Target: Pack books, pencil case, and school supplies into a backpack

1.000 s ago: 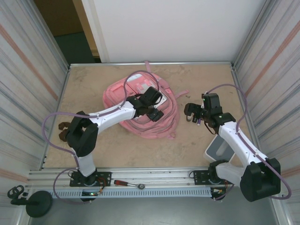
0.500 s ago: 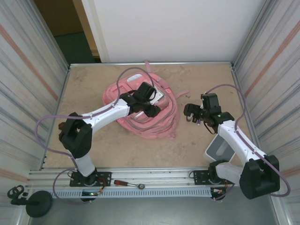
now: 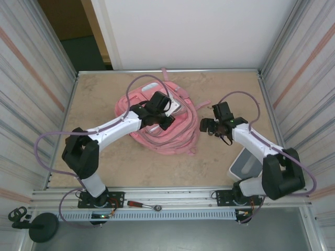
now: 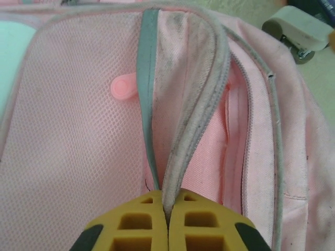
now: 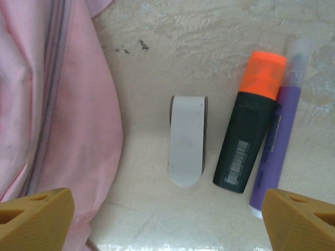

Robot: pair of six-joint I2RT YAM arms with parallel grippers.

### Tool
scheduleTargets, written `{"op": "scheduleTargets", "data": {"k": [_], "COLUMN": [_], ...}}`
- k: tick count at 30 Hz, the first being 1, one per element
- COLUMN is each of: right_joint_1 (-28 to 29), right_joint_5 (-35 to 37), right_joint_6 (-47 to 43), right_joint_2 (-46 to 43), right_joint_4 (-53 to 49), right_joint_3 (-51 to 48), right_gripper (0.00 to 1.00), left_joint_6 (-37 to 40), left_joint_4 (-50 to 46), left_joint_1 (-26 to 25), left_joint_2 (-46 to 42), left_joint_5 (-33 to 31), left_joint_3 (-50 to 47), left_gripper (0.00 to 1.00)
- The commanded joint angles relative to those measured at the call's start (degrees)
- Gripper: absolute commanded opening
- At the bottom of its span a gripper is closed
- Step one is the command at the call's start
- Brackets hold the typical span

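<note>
The pink backpack point(image 3: 184, 135) lies flat mid-table. My left gripper point(image 3: 161, 116) is over its top, shut on the grey zip edge point(image 4: 196, 120) of the opening point(image 4: 168, 209), beside pink mesh lining point(image 4: 68, 130). My right gripper point(image 3: 210, 127) hovers open just right of the backpack point(image 5: 68, 104). Between its fingertips point(image 5: 167, 222) lie the school supplies on the table: a white rounded piece point(image 5: 187, 140), a black marker with an orange cap point(image 5: 251, 141) and a purple pen point(image 5: 278, 141). The white piece point(image 4: 302, 30) also shows past the bag. The books and the pencil case are out of view.
A white bin point(image 3: 245, 167) stands at the near right, beside the right arm. A red-handled ratchet wrench lies on the front rail. Metal walls close in the table left and right. Bare tabletop runs in front of the backpack.
My left gripper has closed on the backpack's zip edge and risen slightly. My right arm has swung left toward the backpack, over the supplies, its jaws narrowing a little.
</note>
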Motion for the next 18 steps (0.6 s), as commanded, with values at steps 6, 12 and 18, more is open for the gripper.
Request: {"op": "scheduleTargets", "data": {"k": [6,12,18], "right_joint_1": [-0.82,-0.46,0.01], "right_joint_5": [4.83,2.64,3.55], "right_joint_6": [-2.52,-3.35,-3.90], "right_joint_2": [14.88,19.64,17.82], "right_joint_4": [-3.87,-3.08,-4.15], "right_joint_3": [8.66,11.50,11.56], "right_gripper": [0.66,0.43,0.21], "left_joint_6": [-0.52,-0.79,-1.77], "left_joint_4": [1.77,2.47,3.59], "left_joint_1": [1.06,1.04,1.13], "left_joint_2": [-4.98,-6.35,-8.47], "left_joint_5": [-0.41,-0.72,-1.01], "left_joint_3": [-3.28,-4.64,-5.87], "left_gripper": [0.00,0.00,0.00]}}
